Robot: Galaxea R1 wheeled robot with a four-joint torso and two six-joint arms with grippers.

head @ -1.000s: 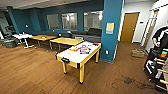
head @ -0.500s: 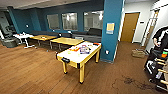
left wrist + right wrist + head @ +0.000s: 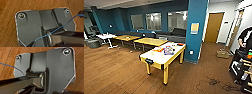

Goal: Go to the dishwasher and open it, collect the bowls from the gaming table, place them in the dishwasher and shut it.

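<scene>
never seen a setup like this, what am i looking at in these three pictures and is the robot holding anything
The wide picture comes from a camera high on a wheeled two-armed robot, looking into an office lounge. Ahead stands the gaming table, white-topped with a yellowish rim, with colourful boxes on it. Behind it are plain yellow wooden tables, a blue pillar and sofas; a person stands at the right edge. The other two pictures come from cameras on the robot's wrists, pointing down: the dark plate is part of the robot, above the wooden floor. Whether anything is held cannot be told.
</scene>
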